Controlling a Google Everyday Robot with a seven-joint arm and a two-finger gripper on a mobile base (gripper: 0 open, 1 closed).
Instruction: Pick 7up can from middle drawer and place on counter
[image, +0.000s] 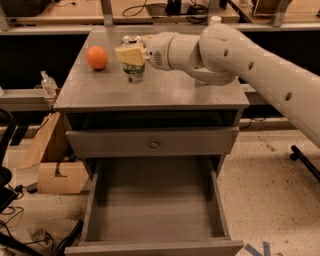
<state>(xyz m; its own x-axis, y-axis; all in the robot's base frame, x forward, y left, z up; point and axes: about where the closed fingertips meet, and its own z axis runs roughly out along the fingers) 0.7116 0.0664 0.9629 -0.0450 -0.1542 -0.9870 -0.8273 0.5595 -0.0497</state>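
The 7up can (133, 73), silver top and white-and-green body, is held upright over the middle of the grey counter (200, 95). My gripper (129, 55) reaches in from the right on a thick white arm, and its cream fingers (131, 53) are closed around the can's upper part. The can's base looks to be a little way above the counter surface. The middle drawer (155, 205) is pulled out below, with a bare grey floor.
An orange (97, 57) sits on the counter left of the can. A closed drawer front with a round knob (154, 144) is above the open drawer. Cardboard boxes (50, 170) and cables lie on the floor at left. A bottle cap (215, 20) shows behind the arm.
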